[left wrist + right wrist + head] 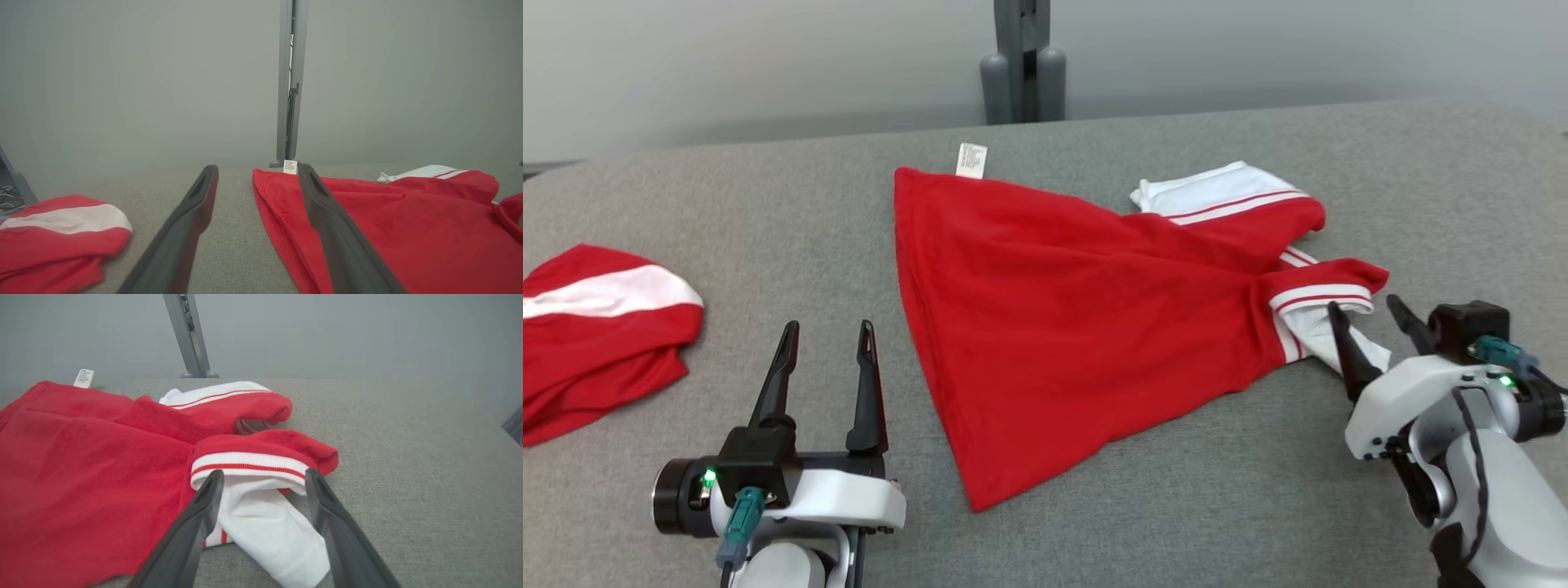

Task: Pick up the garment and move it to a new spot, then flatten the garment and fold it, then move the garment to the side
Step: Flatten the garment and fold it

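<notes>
Shows garment (1086,327), red with white striped trim, lying mid-table (1217,490) between the two grippers, with a label (971,159) at its far left corner and a pointed corner toward the near edge. Lies fairly flat across the body, with shallow creases only. Bunches at the right end, with far sleeve (1233,200) folded back on itself and near sleeve (1327,282) rolled over a white flap (265,522). Shows left gripper (829,327) at near left, just beside the cloth's left edge and apart from it, jaws wide and holding nothing. Shows right gripper (1362,304) at the right end, jaws wide, fingers set either side of the flap and low over it; appears to clamp nothing, though contact of the tips with the cloth cannot be told. Shows second garment (596,327), also red and white, heaped at the left edge, well apart from the first. Shows post (1021,65) beyond the far edge. Suggests, as a judgement, the following progress: placing at a spot done; flattening in hand but unfinished, with the right end to be drawn out and smoothed; folding not begun; moving aside not yet done.
</notes>
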You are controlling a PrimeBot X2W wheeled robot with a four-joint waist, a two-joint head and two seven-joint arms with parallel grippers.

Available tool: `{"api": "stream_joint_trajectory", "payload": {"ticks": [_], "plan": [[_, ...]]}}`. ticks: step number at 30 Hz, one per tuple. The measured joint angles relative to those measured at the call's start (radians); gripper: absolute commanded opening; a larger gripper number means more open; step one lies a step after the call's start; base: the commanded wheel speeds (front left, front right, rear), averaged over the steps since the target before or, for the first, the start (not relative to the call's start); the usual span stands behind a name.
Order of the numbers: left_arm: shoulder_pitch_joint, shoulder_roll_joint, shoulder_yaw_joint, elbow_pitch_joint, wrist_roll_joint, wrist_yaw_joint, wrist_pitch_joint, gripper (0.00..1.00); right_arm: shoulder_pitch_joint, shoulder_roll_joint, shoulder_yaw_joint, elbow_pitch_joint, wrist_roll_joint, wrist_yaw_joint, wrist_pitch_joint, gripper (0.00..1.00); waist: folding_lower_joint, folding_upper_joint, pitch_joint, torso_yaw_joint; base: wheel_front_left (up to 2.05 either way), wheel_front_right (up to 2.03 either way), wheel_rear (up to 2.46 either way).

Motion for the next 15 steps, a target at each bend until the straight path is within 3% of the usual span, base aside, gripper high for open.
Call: {"api": "stream_joint_trajectory", "payload": {"ticks": [8,15], "plan": [[0.041,0.000,0.015,-0.024,-0.007,0.004,0.000,1.00,0.125,-0.025,-0.015,-0.196,0.064,0.000,-0.154,1.00,0.0000,0.0000,-0.067,-0.047,0.00,0.00,0.00],[0.060,0.001,0.012,-0.053,-0.030,0.015,0.000,1.00,0.256,-0.026,-0.037,-0.347,0.105,-0.001,-0.199,1.00,0.0000,0.0000,-0.079,-0.042,0.00,0.00,0.00]]}}
